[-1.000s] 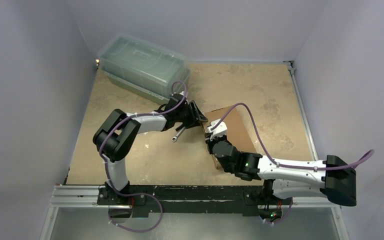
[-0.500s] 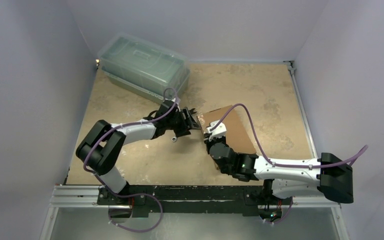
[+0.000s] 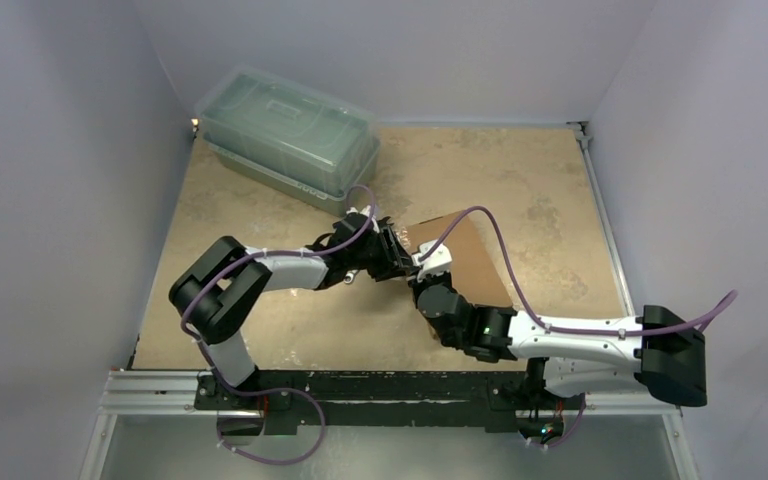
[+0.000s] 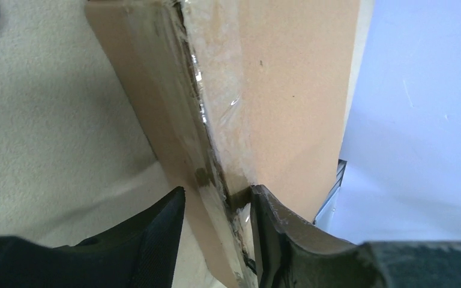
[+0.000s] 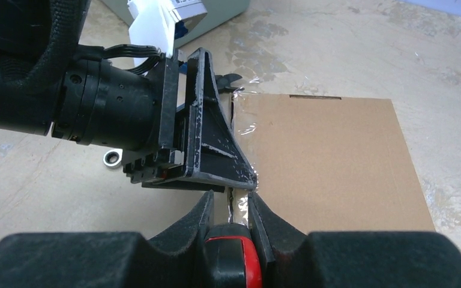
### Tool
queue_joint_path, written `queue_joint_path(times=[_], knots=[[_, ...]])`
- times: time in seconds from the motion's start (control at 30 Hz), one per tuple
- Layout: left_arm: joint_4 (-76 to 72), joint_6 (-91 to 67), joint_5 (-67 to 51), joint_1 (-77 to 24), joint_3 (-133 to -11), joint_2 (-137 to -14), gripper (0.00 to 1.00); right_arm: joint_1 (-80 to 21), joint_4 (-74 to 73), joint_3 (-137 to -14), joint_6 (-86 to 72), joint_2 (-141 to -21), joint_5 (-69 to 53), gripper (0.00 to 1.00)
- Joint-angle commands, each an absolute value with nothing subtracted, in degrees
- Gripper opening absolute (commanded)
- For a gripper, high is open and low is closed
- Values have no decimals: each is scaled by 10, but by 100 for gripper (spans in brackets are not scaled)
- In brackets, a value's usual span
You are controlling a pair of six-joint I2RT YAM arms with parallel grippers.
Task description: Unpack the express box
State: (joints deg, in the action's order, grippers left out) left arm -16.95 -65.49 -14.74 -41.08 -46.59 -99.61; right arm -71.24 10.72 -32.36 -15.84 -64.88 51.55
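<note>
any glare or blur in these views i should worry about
Left wrist: tape on the box shows small glints; the left tool is dark at the bottom edge. Right wrist: right tool is a dark, soft blur up close, box sharp, tape glinting. Top: even light, faint shadows, nothing blown out.

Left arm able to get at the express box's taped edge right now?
Probably yes: the left gripper straddles that edge of the express box, though the right gripper crowds the same edge.
</note>
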Motion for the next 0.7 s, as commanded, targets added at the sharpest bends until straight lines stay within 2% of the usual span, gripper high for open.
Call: queue_joint_path(times=[0.0,0.17,0.5,0.67], knots=[[-180,-648,-84,-405,-468,-1016,40,-723,68,-361,-184,-640,537,0],[-183,-653,-70,-386,-475,-1037,35,-744,-26,-382,-251,-643,551,0],[-192,-656,-70,-359,-489,-1063,32,-816,-122,-381,-357,-640,600,0],[-159,-607,-92,-348,-548,-1092,32,-836,-119,-369,-392,-629,609,0]])
